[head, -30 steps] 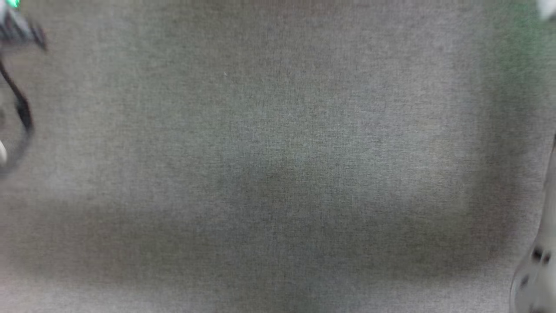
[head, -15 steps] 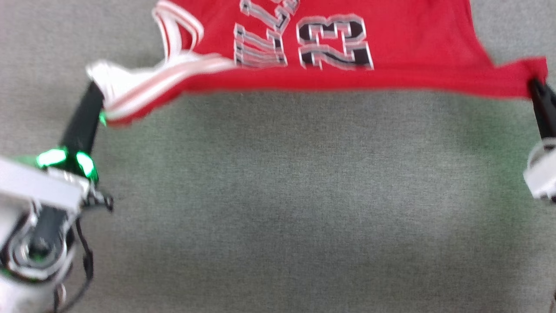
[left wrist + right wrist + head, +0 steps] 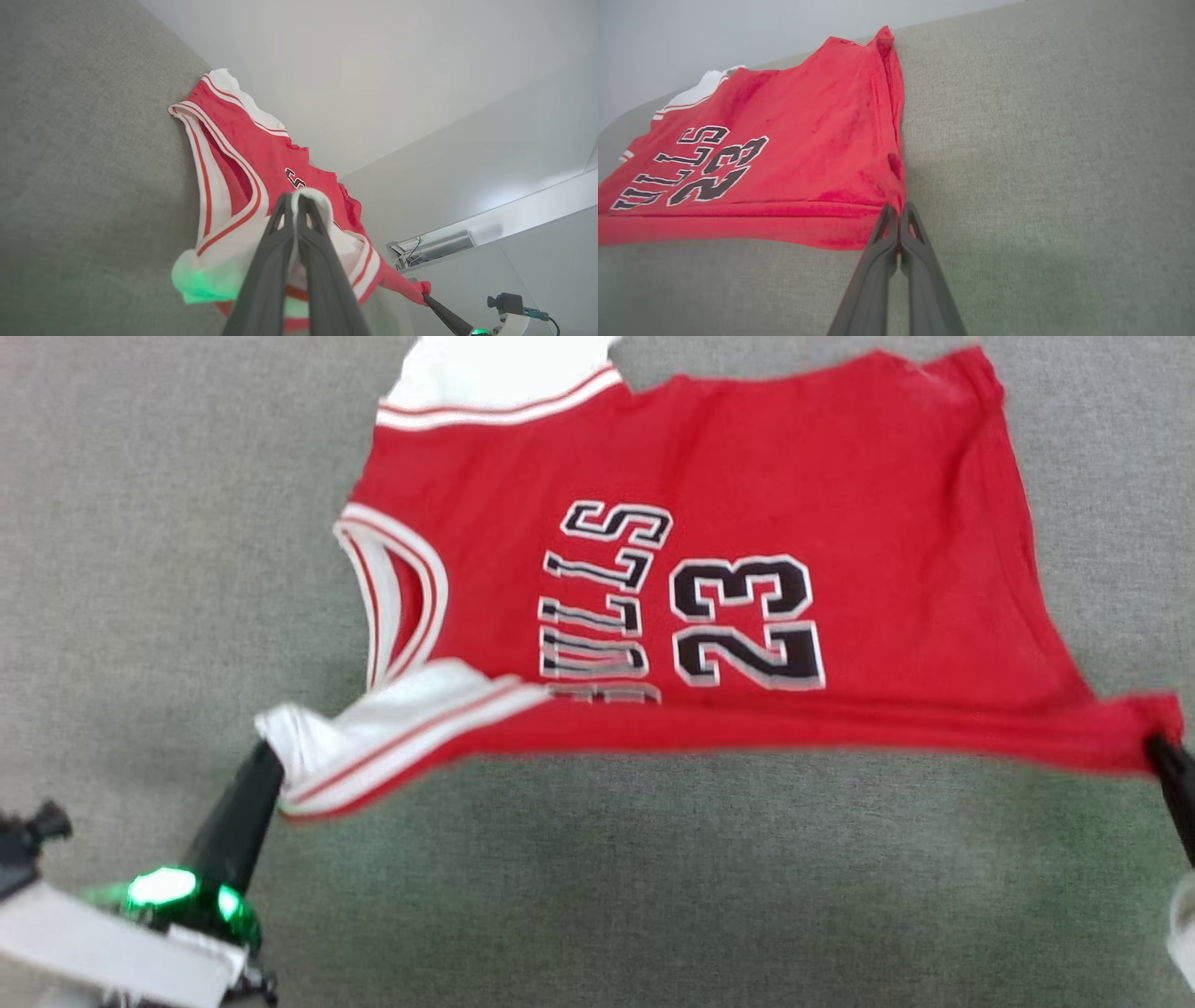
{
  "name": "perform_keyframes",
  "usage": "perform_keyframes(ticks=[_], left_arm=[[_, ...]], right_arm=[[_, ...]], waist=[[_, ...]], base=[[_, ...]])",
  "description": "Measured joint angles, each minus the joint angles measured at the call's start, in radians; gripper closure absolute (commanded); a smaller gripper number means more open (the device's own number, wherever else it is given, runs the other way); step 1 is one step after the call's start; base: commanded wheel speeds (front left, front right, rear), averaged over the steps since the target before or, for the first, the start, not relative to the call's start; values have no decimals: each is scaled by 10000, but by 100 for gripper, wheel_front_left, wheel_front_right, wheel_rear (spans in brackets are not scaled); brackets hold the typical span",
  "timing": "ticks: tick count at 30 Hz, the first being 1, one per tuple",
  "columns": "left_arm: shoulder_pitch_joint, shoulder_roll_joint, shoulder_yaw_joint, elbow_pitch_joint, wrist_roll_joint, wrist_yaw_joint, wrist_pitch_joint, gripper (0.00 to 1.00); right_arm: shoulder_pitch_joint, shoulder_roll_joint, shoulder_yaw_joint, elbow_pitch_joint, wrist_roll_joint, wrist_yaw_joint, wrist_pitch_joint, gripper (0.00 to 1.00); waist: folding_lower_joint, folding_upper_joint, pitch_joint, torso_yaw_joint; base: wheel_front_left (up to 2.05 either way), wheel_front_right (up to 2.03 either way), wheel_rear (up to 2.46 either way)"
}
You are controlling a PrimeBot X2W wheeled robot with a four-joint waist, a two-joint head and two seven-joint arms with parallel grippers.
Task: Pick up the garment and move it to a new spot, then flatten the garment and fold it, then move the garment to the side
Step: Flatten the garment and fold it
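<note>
We had the left hand (image 3: 264, 758) clamped on the white near-left sleeve of the garment (image 3: 840, 523) and the right hand (image 3: 1159, 749) pinched shut on its red near-right corner. Near edge was stretched between them; the rest lay print-up, spreading far across the grey counter (image 3: 597, 896).

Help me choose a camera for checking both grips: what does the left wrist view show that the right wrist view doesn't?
Left wrist view: the left gripper shut on the white sleeve, the striped neckline, and the right gripper far off at the hem corner. Right wrist view: the right gripper close up, shut on that corner, and the 23 print. Both: the garment on the grey surface.
</note>
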Motion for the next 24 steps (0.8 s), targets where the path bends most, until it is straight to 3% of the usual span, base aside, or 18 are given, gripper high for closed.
perform_keyframes(ticks=[5, 9, 19, 24], left_arm=[[978, 224, 412, -387, 395, 0, -94, 100], [907, 376, 516, -548, 506, 0, -111, 100], [-2031, 447, -570, 631, 803, -2, 109, 100], [-3581, 255, -1526, 2464, 1469, -2, 209, 100]], right_arm=[[1174, 12, -192, -700, 612, 0, -81, 100], [1202, 10, -190, -685, 698, 0, -128, 100], [-1664, -13, 113, 970, -349, -2, 134, 100], [-2832, -75, 90, 1962, -836, -2, -125, 100]], waist=[[0, 0, 55, -83], [0, 0, 153, -107], [0, 0, 354, 28], [0, 0, 632, 137]], base=[[0, 0, 0], [0, 0, 0], [0, 0, 0], [0, 0, 0]])
